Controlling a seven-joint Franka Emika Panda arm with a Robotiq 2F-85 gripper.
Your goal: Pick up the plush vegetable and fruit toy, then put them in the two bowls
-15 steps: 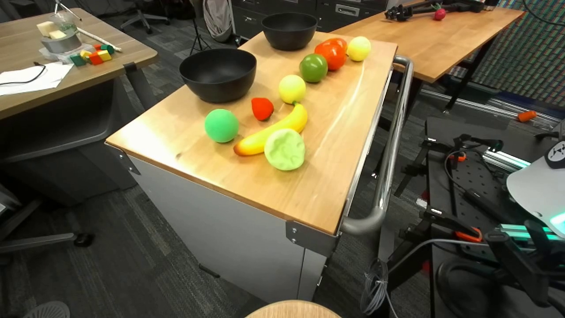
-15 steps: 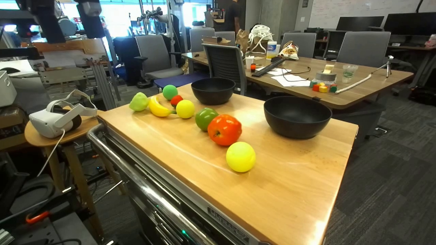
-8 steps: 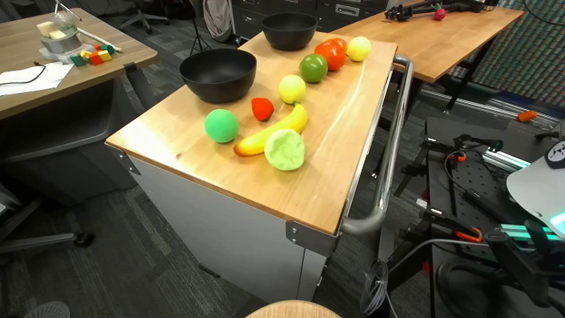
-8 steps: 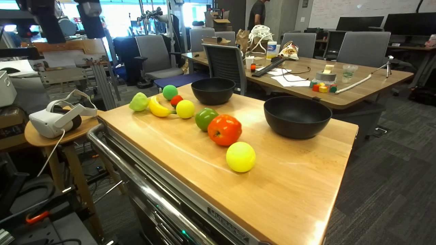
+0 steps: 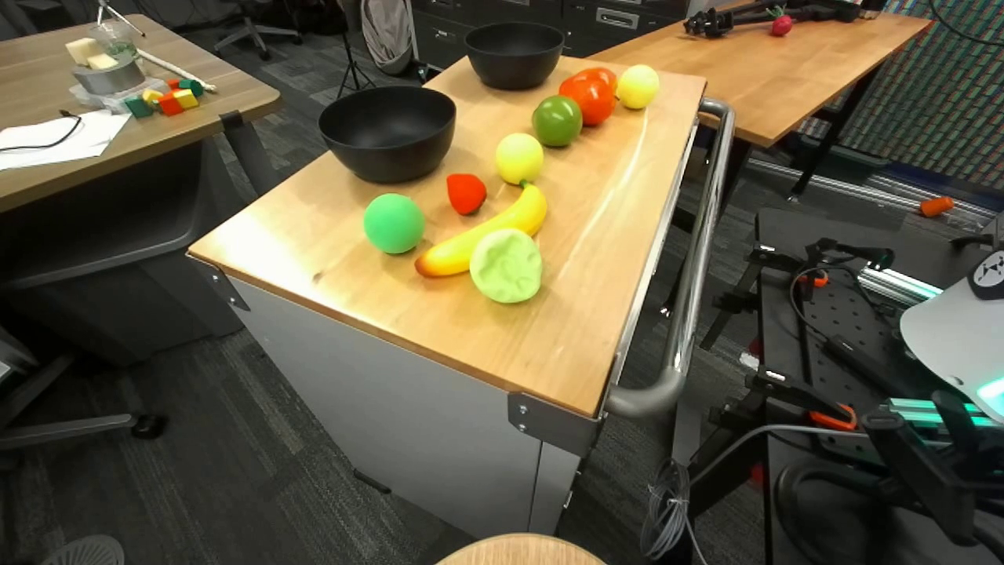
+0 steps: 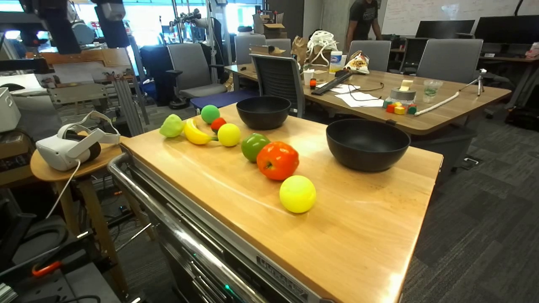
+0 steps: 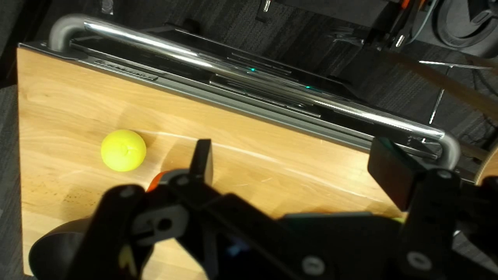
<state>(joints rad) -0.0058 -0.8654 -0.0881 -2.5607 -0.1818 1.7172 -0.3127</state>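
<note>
Jaws spread wide and holding nothing, the gripper (image 7: 297,167) hangs above a wooden cart top (image 7: 97,101). Nearest on it, in an exterior view, a yellow ball (image 6: 297,194) looks light and soft, likely best taken gently across its middle. A glossy red tomato (image 6: 278,160) just behind may prove stiffer and slicker. Farther back than the near black bowl (image 6: 367,159), the banana (image 6: 196,134) seems to invite a grip across its waist; the far black bowl (image 6: 263,119) stands beyond, a green ball (image 6: 210,114) near it.

Cart top (image 6: 349,240): 2 bowls (image 6: 365,156), 2 yellow balls (image 6: 297,194), 2 green balls (image 6: 252,147), 1 banana (image 5: 502,224), 1 cabbage (image 5: 506,266), 1 small red toy (image 5: 466,194); big red toys (image 6: 278,161): 1–2, unclear.
</note>
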